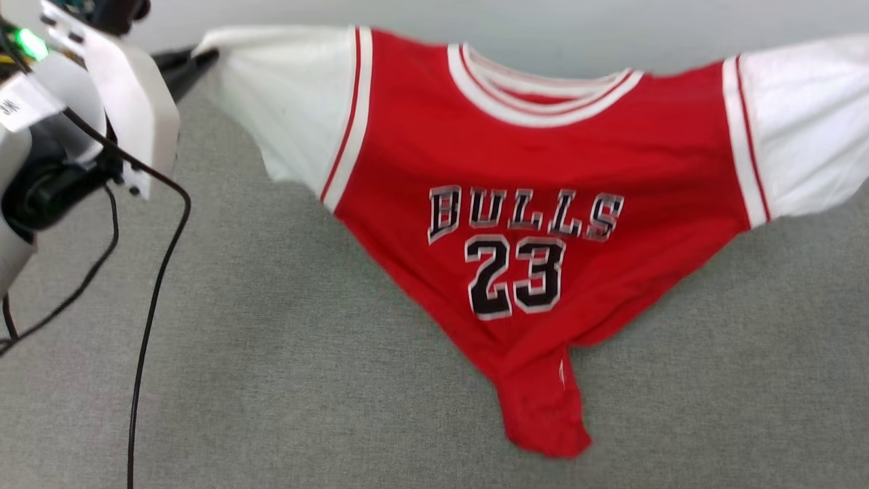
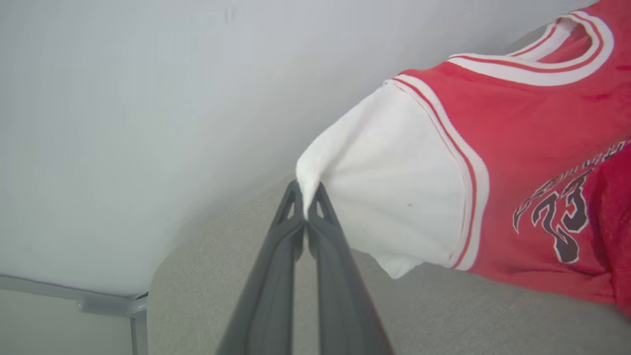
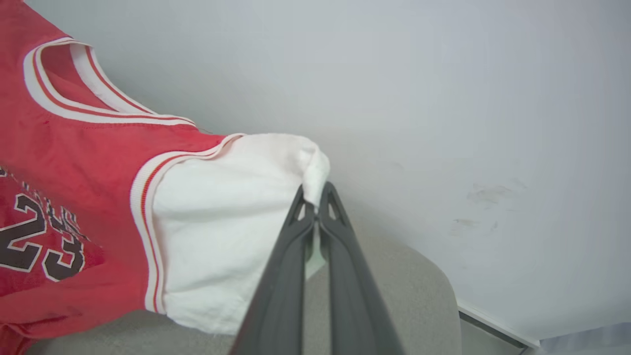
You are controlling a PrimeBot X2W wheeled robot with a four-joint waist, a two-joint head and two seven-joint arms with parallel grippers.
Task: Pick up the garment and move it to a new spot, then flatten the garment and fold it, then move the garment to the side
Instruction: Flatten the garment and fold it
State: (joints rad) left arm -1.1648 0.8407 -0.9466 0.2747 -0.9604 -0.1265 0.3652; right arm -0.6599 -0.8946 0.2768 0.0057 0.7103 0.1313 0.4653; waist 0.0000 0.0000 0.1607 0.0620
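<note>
The garment [image 1: 529,163], a red jersey with white sleeves, striped trim and black "BULLS 23" lettering, hangs stretched between both arms above the grey surface, its bunched hem drooping to the cloth. My left gripper [image 2: 306,197] is shut on the tip of one white sleeve [image 2: 389,177]; its dark fingers [image 1: 187,64] show at the jersey's left end in the head view. My right gripper [image 3: 314,197] is shut on the tip of the other white sleeve [image 3: 231,207]. That sleeve [image 1: 808,129] runs off the right edge of the head view.
A grey fabric-covered table [image 1: 285,353] lies under the jersey, with a pale wall [image 1: 611,27] behind it. My left arm's white housing [image 1: 129,102] and black cables [image 1: 156,285] fill the left side. The table's rounded far corners [image 3: 434,276] show in the wrist views.
</note>
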